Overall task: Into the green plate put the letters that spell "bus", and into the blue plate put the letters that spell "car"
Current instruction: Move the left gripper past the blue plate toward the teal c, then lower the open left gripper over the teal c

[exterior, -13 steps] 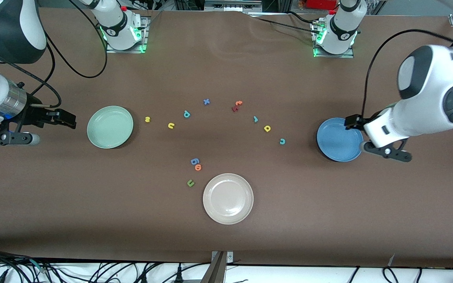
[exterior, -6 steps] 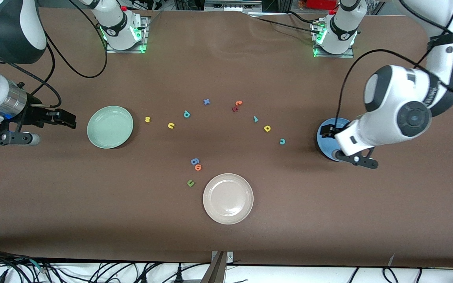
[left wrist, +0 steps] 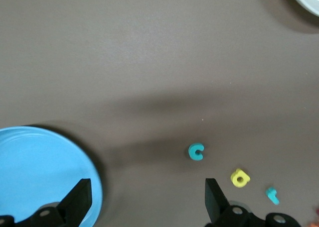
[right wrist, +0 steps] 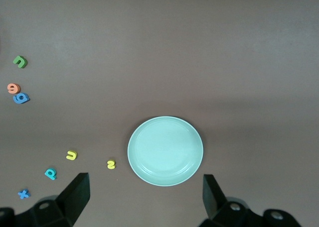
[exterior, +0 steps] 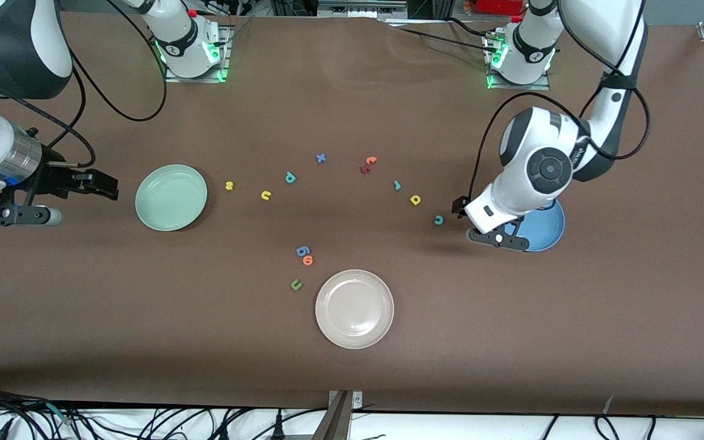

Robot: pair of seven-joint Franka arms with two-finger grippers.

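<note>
1. The right gripper (exterior: 104,186) waits with fingers spread, holding nothing, beside the green plate (exterior: 171,197) toward the right arm's end.
2. Foam letters s (exterior: 228,185), u (exterior: 266,195), b (exterior: 290,178), r (exterior: 396,185), a (exterior: 415,200) and c (exterior: 439,220) lie on the table between the plates.
3. The left gripper (exterior: 463,208) hangs spread and empty between c and the blue plate (exterior: 544,229), which its arm partly hides.

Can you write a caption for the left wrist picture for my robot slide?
Open left gripper hovering between the round blue plate and the tiny teal foam letter c.
</note>
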